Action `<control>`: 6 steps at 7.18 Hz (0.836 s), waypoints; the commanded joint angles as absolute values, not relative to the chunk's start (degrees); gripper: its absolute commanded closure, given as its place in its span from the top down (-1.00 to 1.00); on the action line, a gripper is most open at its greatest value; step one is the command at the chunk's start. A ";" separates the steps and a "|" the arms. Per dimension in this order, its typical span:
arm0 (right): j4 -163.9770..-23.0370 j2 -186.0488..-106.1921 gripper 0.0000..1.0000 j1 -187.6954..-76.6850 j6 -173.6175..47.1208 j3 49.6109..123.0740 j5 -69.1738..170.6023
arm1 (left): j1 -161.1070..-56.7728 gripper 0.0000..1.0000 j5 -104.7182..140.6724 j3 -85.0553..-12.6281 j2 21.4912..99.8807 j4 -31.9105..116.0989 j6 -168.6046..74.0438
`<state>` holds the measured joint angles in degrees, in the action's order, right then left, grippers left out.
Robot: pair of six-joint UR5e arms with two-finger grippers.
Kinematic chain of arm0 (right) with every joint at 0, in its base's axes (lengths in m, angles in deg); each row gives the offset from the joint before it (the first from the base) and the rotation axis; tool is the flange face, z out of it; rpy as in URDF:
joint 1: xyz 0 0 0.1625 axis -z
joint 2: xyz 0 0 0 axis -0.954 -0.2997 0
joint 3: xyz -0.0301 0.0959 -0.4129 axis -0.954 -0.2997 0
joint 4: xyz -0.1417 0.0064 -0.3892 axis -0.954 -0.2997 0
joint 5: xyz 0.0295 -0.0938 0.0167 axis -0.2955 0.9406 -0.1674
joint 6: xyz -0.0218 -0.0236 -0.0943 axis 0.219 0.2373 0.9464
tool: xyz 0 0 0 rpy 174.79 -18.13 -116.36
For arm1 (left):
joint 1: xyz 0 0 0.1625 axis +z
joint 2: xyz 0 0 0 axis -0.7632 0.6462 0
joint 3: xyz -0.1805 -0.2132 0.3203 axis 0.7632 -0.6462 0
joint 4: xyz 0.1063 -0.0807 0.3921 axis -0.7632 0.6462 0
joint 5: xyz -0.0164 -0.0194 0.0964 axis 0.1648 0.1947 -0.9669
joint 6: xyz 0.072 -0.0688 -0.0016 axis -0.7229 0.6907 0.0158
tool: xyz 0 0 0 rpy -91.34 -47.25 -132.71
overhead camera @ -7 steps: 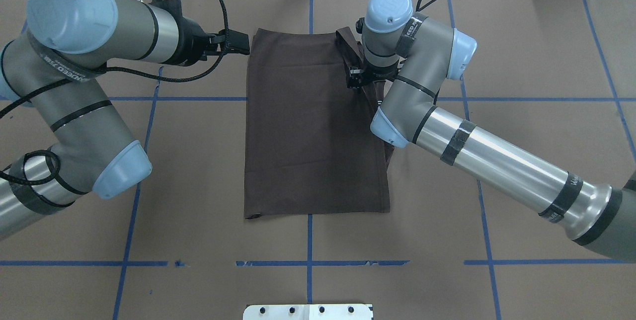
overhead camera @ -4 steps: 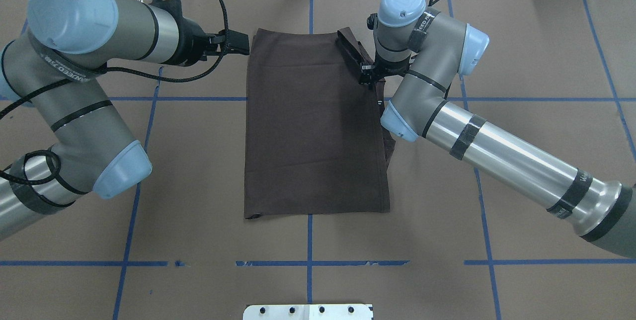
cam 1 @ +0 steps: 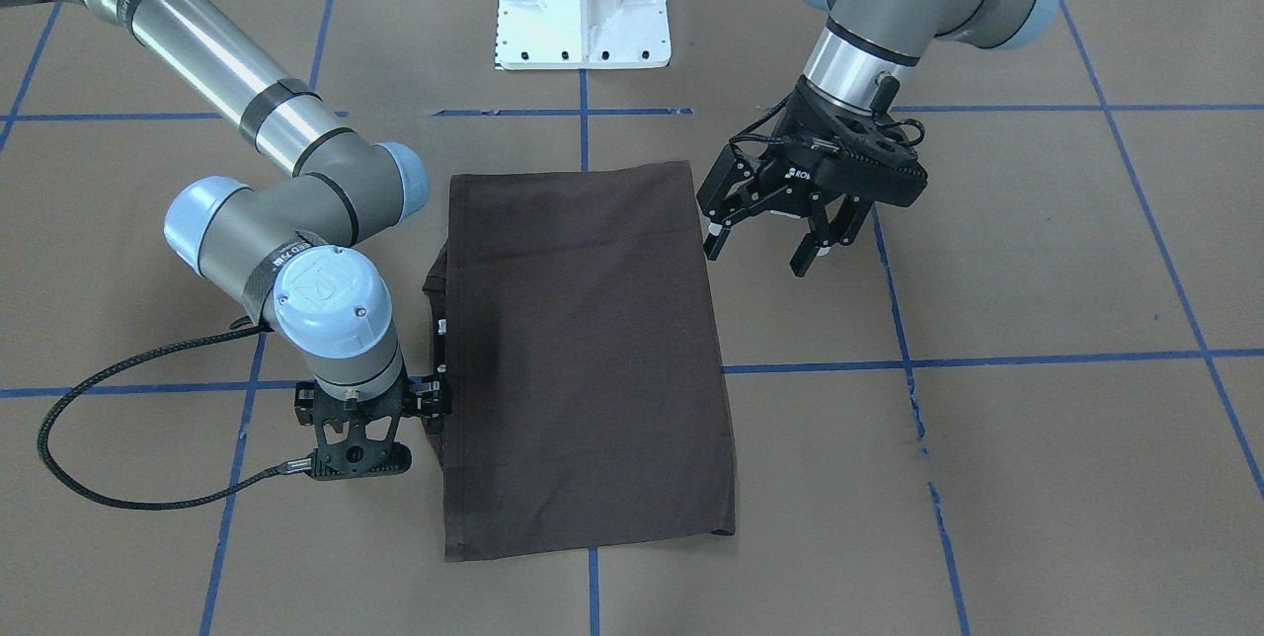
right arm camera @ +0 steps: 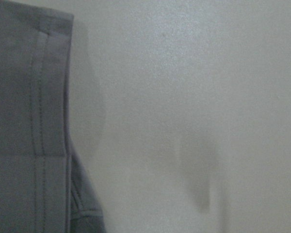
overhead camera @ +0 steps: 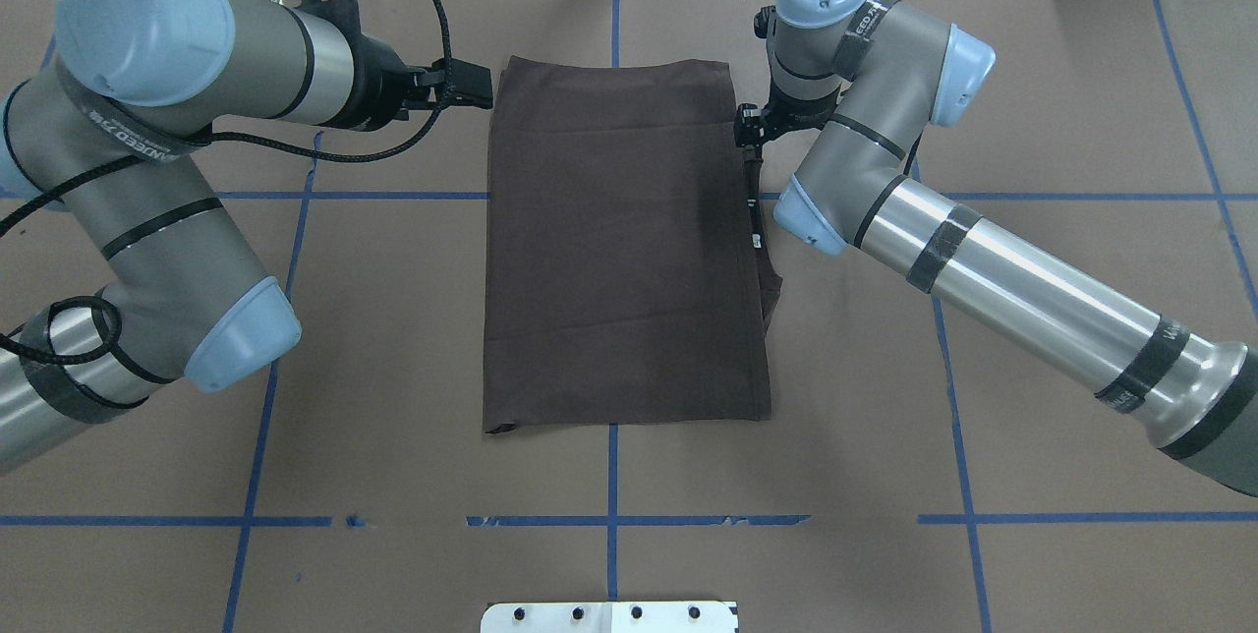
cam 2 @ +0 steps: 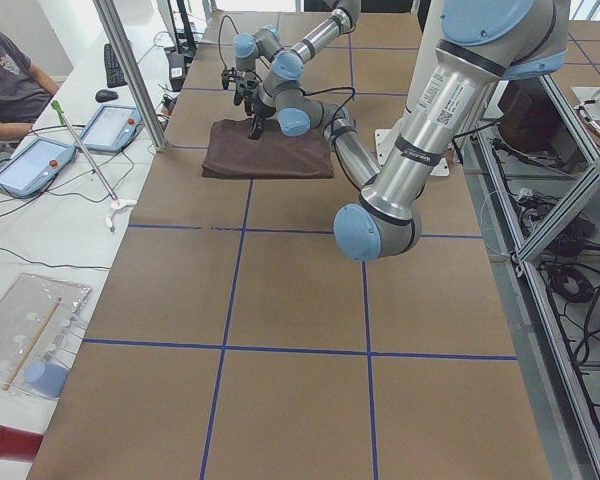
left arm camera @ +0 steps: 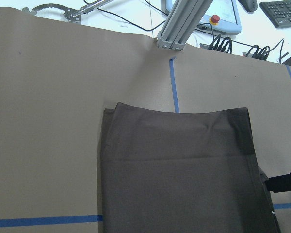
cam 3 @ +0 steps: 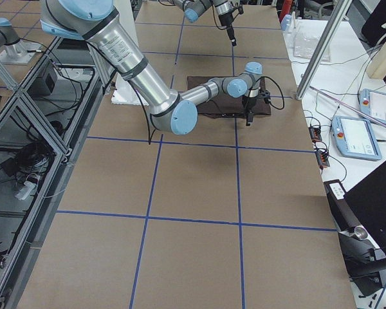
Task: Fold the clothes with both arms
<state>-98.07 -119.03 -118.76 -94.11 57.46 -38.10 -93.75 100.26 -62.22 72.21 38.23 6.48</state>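
Two side folds look done; a cross fold already made too.
Left gripper wide open, empty, just beside the T-shirt at frame centre; right gripper at its upper-right edge in overhead, wide open too.

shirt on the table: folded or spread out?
Folded: the T-shirt lies as a narrow rectangle, no sleeves sticking out, layered edges showing along one long side.
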 commanded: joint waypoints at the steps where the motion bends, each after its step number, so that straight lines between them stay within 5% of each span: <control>1: -98.32 -118.76 1.00 -118.88 -94.64 60.56 -40.76 | -93.69 1.00 101.81 -62.29 72.12 38.23 7.15; 6: -110.36 -129.73 1.00 -114.41 -106.56 90.34 -45.26 | -83.70 0.99 101.69 -60.00 70.80 37.70 32.92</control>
<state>-108.56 -127.24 -115.96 -102.21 84.10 -44.79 -87.18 105.40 -59.82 71.30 37.84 24.20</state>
